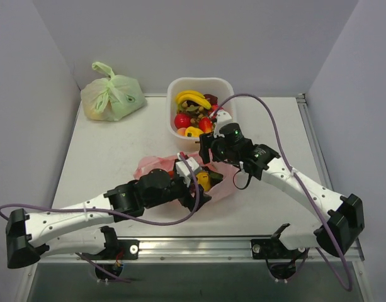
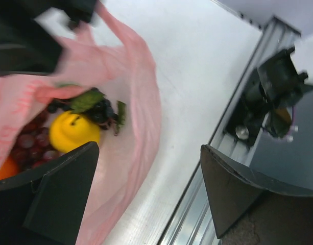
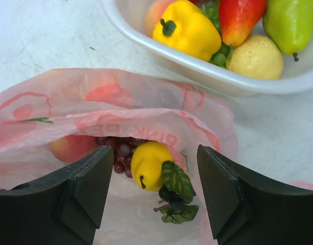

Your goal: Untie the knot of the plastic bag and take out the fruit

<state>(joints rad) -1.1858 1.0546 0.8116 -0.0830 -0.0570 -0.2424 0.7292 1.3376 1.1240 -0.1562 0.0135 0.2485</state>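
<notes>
- Plastic bag (image 1: 148, 167) lies mid-table (image 1: 104, 151), fruit (image 3: 148, 162) inside it.
- Basket (image 1: 199, 79) sits just behind it.
- Another tied bag (image 1: 112, 97) sits far back left.

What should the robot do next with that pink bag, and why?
Probably lower the right gripper onto the yellow fruit and close on it. The pink bag already lies open, the fruit shows in its mouth, right between that gripper's open jaws, and the gripper holds nothing yet.
</notes>
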